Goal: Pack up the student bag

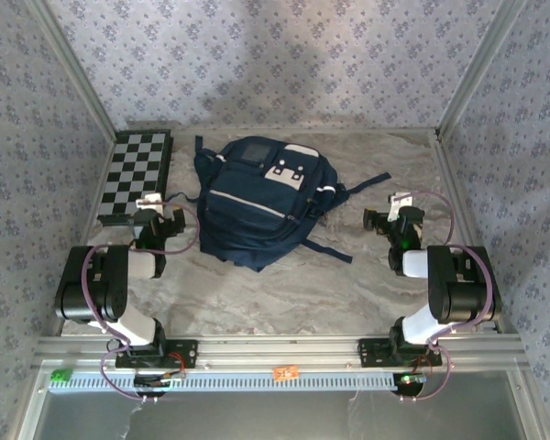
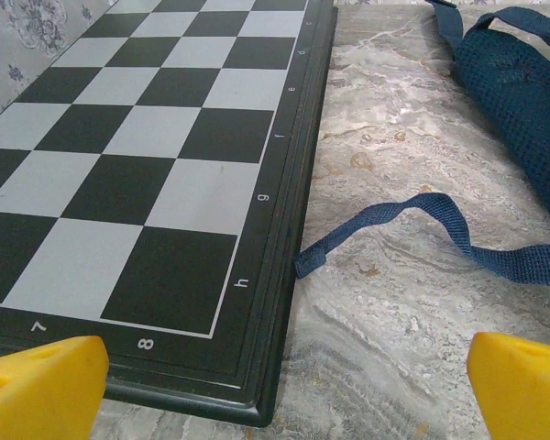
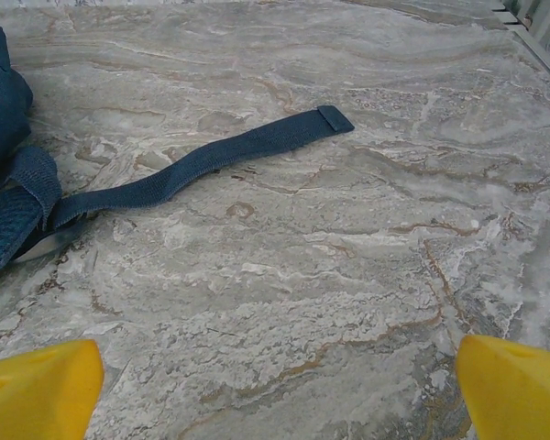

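While both my arms sit low at the near side of the marbled table (image 1: 284, 293), the student bag (image 1: 261, 202) lies flat between them, further back on the tabletop. It is navy with pale patches and a light stripe.

My left gripper (image 2: 284, 390) has its yellow fingers (image 2: 41, 385) spread wide, with nothing between them. It points at the near corner of a chessboard (image 2: 147, 156) that lies to the left of the bag, close beside it. A loose blue strap (image 2: 412, 215) from the bag curls over the table, its free end right next to the board's edge.

My right gripper (image 3: 280, 390) is spread just as wide and is just as empty, facing bare tabletop to the right of the bag. A second strap (image 3: 220, 156) runs out flat from the bag's side across the table ahead of those fingers, well apart from them.
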Available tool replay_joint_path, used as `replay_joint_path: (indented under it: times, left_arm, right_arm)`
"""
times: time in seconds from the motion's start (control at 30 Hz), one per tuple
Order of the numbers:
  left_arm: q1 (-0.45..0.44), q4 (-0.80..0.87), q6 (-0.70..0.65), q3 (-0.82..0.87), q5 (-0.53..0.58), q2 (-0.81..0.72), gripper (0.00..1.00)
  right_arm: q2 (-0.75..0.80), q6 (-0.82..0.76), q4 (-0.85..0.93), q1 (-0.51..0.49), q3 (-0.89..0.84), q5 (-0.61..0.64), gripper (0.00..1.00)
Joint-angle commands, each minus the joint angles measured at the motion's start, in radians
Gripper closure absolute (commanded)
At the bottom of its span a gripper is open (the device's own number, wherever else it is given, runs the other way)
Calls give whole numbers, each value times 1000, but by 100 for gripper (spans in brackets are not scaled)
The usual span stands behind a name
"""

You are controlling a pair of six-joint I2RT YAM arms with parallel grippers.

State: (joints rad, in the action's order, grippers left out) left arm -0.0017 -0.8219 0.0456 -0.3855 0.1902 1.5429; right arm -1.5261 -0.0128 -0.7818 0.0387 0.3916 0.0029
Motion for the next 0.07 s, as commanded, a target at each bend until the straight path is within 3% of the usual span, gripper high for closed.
replay_joint_path:
  times: [0.0,0.03]
  left_arm:
    - [2,-17,10,-13,-21,-10,0]
    - [2,-17,10,-12,-21,-10,0]
  right_arm:
    - [1,-16,-27,0,3,-3,0]
    - [3,-19,-33,-3,0,4,0]
